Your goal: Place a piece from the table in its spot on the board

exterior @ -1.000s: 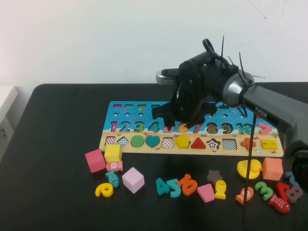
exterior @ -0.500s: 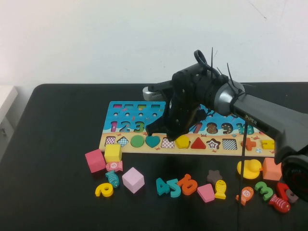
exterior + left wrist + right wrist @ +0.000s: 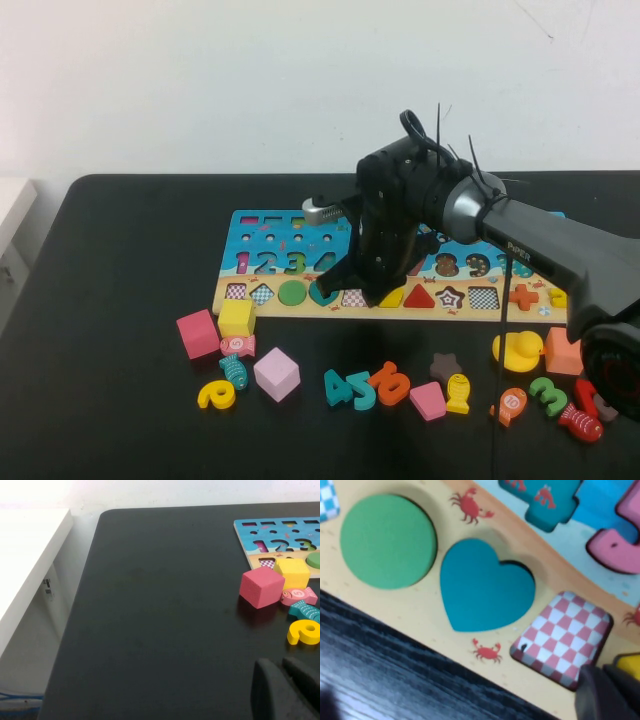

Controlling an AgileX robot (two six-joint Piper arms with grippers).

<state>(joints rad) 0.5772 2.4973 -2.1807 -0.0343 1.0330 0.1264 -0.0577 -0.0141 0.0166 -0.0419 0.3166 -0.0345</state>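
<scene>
Loose foam pieces crowd the black matte tabletop (image 3: 120,420) in front of the long, colourful wooden puzzle board (image 3: 250,297): a pink foam cube (image 3: 197,333) just beside a yellow foam cube (image 3: 236,318), a lilac foam cube (image 3: 276,374), a yellow numeral nine (image 3: 216,395), a teal four and five (image 3: 349,388) touching an orange six (image 3: 390,383), and a cluster of numerals, fish and blocks near the right edge. The right gripper (image 3: 357,292) hangs low over the board's front row of shape recesses, its dark bulk hiding the slots behind it; whether its fingers are open or hold anything, I cannot tell. Beneath it, the right wrist view shows a smooth green foam disc (image 3: 387,540) and a teal foam heart (image 3: 482,592) seated in their recesses, beside a red-and-white checkered empty slot (image 3: 565,640). The left gripper (image 3: 285,690) hovers over bare tabletop, well apart from the board; its fingers look close together and empty.
</scene>
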